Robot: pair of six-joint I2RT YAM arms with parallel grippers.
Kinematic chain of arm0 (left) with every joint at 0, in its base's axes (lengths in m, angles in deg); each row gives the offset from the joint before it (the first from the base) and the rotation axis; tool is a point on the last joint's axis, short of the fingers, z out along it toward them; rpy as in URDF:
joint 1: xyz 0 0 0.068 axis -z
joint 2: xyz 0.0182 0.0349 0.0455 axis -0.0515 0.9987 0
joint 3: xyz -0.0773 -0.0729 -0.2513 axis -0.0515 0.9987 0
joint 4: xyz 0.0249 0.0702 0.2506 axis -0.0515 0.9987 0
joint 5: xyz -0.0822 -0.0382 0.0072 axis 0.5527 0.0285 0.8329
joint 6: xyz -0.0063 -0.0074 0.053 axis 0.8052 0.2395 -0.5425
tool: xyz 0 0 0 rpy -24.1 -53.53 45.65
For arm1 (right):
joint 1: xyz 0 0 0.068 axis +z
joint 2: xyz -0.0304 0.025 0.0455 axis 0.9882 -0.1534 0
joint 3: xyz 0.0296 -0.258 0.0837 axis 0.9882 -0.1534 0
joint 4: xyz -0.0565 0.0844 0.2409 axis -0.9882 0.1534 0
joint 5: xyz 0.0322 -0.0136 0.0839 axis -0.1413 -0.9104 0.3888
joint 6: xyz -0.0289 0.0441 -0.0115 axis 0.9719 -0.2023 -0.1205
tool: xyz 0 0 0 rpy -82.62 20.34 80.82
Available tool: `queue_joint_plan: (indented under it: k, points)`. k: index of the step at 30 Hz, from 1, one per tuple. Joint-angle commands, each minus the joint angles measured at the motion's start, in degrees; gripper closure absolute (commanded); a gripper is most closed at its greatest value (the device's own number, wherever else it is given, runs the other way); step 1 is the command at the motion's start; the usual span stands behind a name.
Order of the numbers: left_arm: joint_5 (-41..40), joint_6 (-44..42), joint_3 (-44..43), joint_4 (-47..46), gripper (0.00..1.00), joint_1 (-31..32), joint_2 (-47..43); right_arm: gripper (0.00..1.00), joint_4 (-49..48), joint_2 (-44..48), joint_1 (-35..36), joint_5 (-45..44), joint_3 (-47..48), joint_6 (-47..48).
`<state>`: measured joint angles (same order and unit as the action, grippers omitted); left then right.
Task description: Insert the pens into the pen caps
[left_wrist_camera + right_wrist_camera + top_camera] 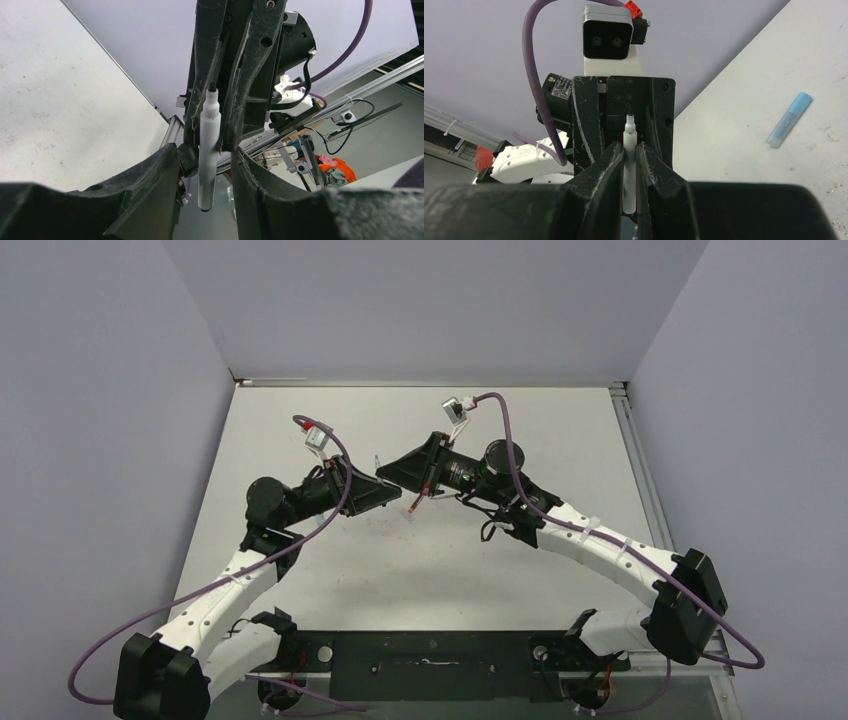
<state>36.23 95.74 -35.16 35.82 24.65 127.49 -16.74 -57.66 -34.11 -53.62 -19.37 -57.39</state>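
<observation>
My right gripper (630, 159) is shut on the pale grey-white pen (629, 172). The pen stands upright in that view with its dark tip up. In the left wrist view the same pen (209, 150) hangs from the right gripper's fingers (250, 75), and its blunt end sits between my left gripper's (207, 192) spread fingers without touching them. The two grippers meet tip to tip at mid-table, left (372, 492) and right (395, 478). One light-blue pen cap (789, 120) lies on the table. A thin reddish stick (415, 506), likely the red pen, lies under the right gripper. The black pen is out of view.
The white table (500, 570) has purple-grey walls on three sides and a metal rail (640, 470) along its right edge. Purple cables loop over both arms. The left wrist camera (607, 37) faces the right wrist view.
</observation>
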Motion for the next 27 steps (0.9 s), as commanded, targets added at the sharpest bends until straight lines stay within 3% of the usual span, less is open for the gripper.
queue_joint_plan:
  k: [1, 13, 20, 27]
  points:
    - [-0.63, 1.31, -0.7, -5.1, 0.62, 0.45, -0.39, 0.95, -4.53, 2.42, 1.04, -1.1, -0.01, 1.02]
    - [-0.53, 1.49, 0.16, -5.24, 0.82, 0.64, -1.65, 0.95, -3.47, 4.47, 1.71, -4.33, -0.82, 2.41]
    - [-0.38, 1.49, -0.18, -5.62, 1.0, 0.7, -1.65, 0.95, -2.29, 4.17, 2.49, -4.38, -0.39, 3.29]
    - [-0.6, -1.22, -0.18, -3.57, 1.0, 0.78, -3.3, 0.91, 1.51, 4.43, 3.07, -5.52, 1.04, 6.51]
